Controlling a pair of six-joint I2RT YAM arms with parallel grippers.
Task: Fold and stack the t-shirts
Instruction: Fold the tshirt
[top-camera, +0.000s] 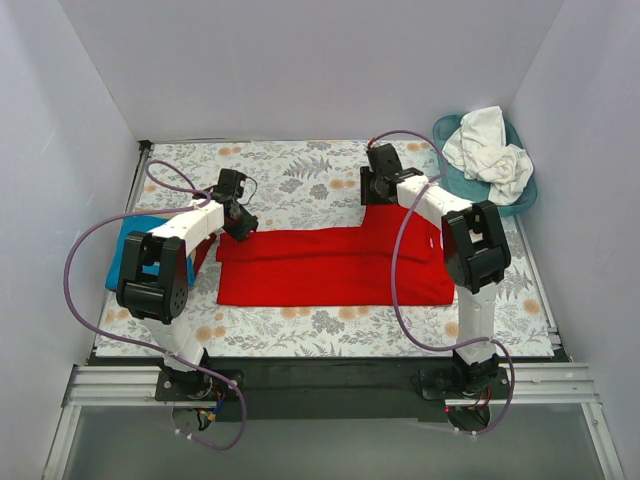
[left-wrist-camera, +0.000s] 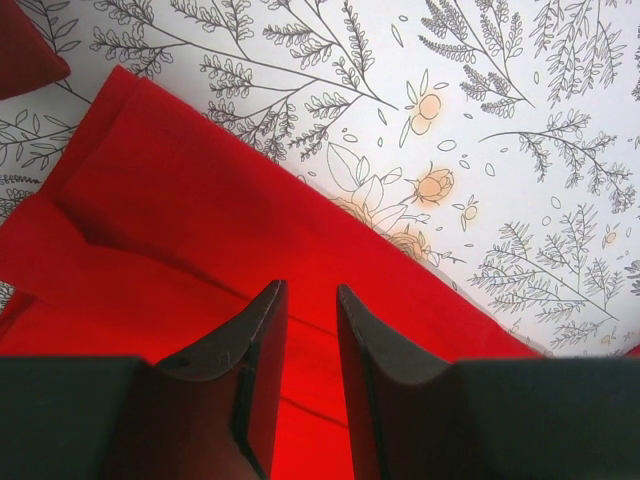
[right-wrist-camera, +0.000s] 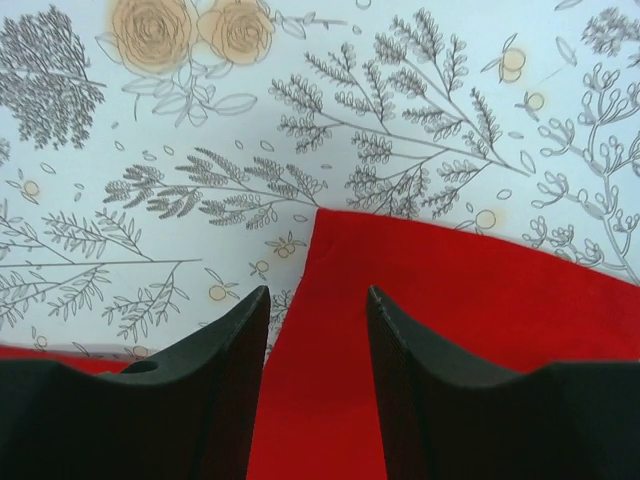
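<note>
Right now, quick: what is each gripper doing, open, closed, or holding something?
Left gripper: over the red t-shirt; grip cannot be told.
Right gripper: open, holding nothing.

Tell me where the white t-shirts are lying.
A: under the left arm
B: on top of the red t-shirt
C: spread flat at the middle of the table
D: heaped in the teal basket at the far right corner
D: the white t-shirts sit crumpled in the teal basket at the far right corner, apart from the red t-shirt.
</note>
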